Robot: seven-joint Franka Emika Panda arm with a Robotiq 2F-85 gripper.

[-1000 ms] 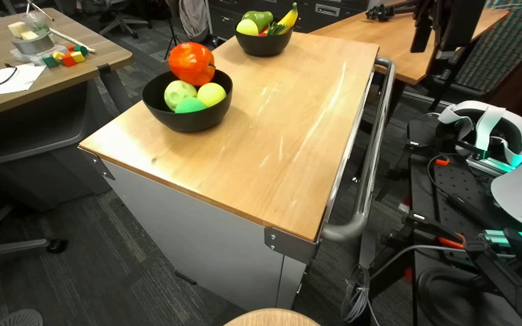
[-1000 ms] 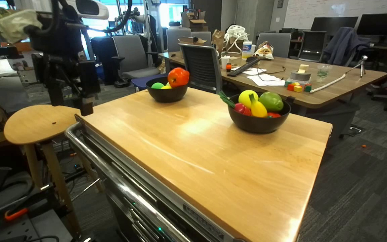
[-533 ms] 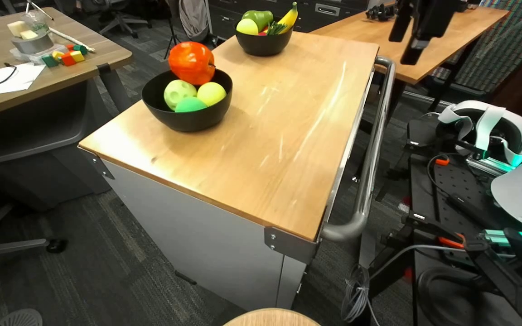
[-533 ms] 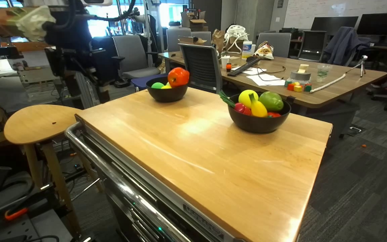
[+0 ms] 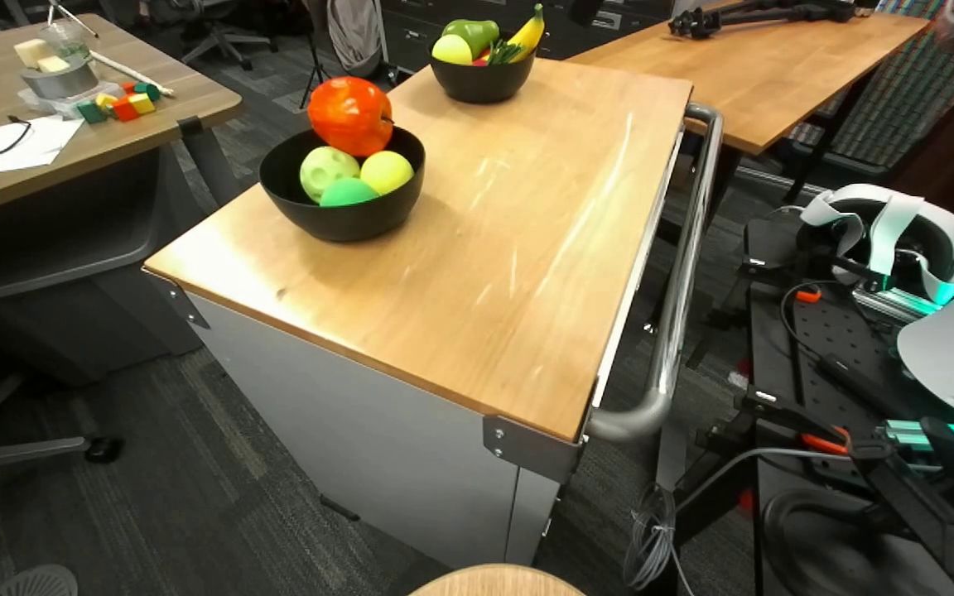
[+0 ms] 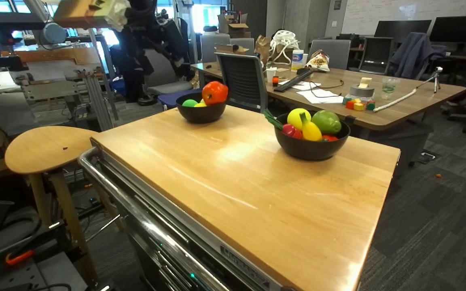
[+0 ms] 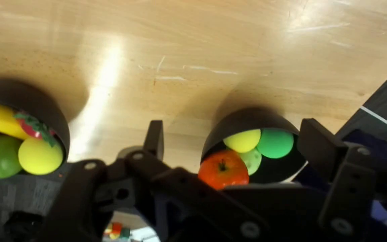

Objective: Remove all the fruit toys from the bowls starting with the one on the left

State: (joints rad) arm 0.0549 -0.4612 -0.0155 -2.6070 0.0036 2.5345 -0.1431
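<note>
- Evidently nothing was out yet — the toy apple (image 7: 223,169) sat in one black bowl (image 6: 202,116), the toy banana (image 6: 311,131) in another black bowl (image 6: 312,150).
- Both, well filled, seemed yet to be emptied.
- The gripper (image 7: 235,141) stood spread wide — holding nothing.
- A scratched wooden cart top (image 6: 217,178) gleamed; an office chair (image 6: 242,76) and whiteboard (image 6: 407,12) stood beyond.

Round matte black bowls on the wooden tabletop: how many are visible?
2. In an exterior view, the far bowl stands left, holding a round red-orange toy; the near bowl stands right, holding a yellow toy banana. None seems hidden.
</note>
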